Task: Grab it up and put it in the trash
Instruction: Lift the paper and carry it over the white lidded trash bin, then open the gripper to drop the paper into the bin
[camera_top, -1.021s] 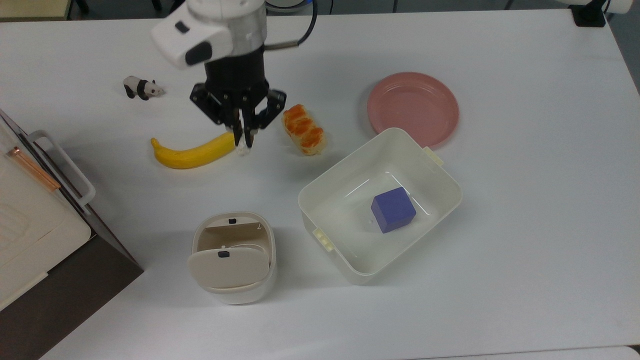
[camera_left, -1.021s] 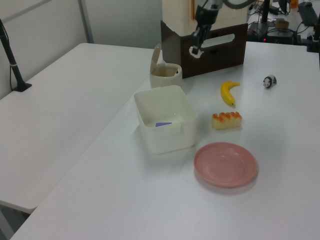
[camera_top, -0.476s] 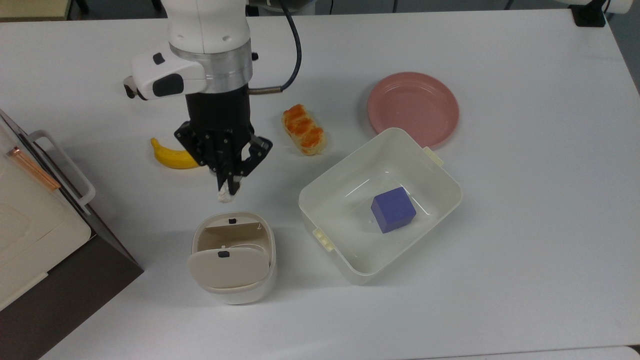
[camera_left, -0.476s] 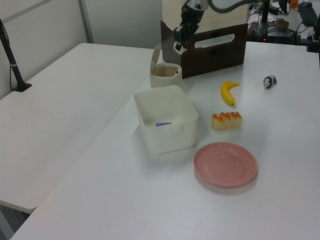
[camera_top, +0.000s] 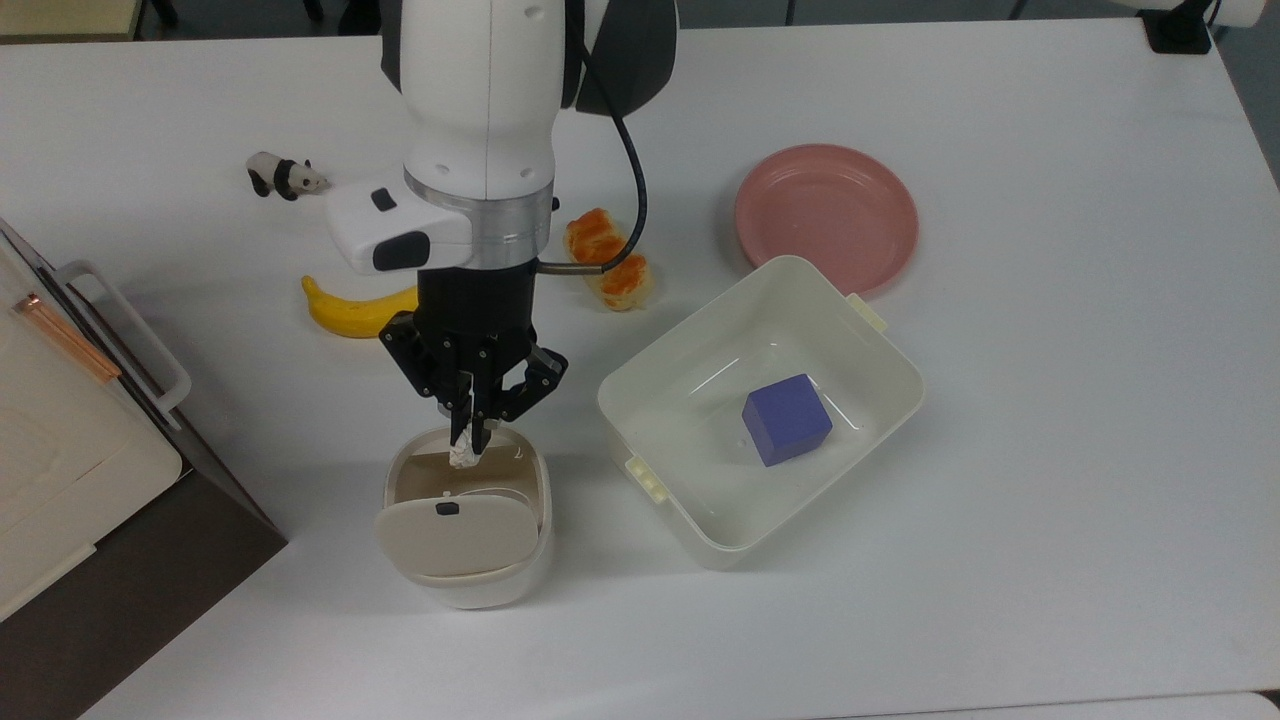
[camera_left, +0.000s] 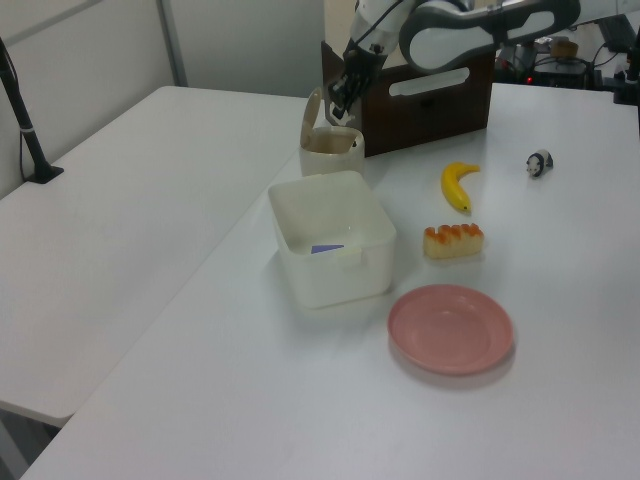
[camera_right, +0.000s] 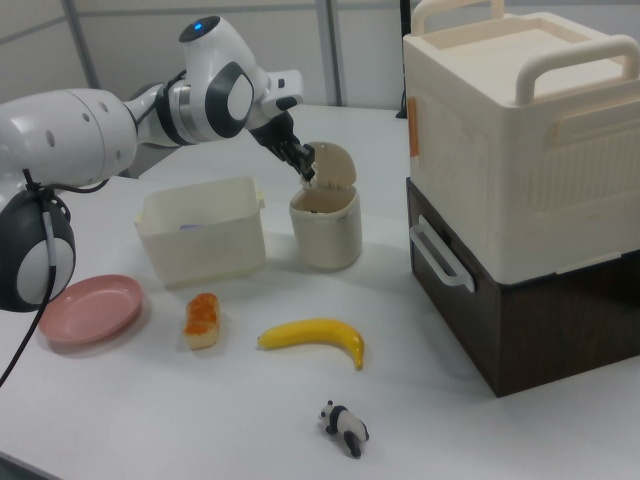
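Top view, near edge first: the bin (camera_top: 462, 575) sits on the white surface (camera_top: 1050, 450) w/ its flap lid (camera_top: 455, 535) tipped up, dark button facing the cam, mouth open behind it. Right over that opening the hand (camera_top: 468, 440) points down at a slant, fingers pinched on the paper ball (camera_top: 462, 455), which hangs above the rim at the far side of the mouth, so held, not touching the bin afaict. On the top view's right of the bin is the white tub (camera_top: 700, 520) w/ a blue cube (camera_top: 786, 419) inside. Farther back: banana (camera_top: 345, 312) and bread roll (camera_top: 625, 285), both partly behind the arm, then the pink plate (camera_top: 826, 215) just past the tub's far corner, and the panda (camera_top: 282, 176) farthest off on the top view's left. Big cream box on a dark base (camera_top: 60, 440) at the top view's left edge. Right view agrees: hand (camera_right: 306, 166) just above the bin (camera_right: 325, 232), next to the raised lid.
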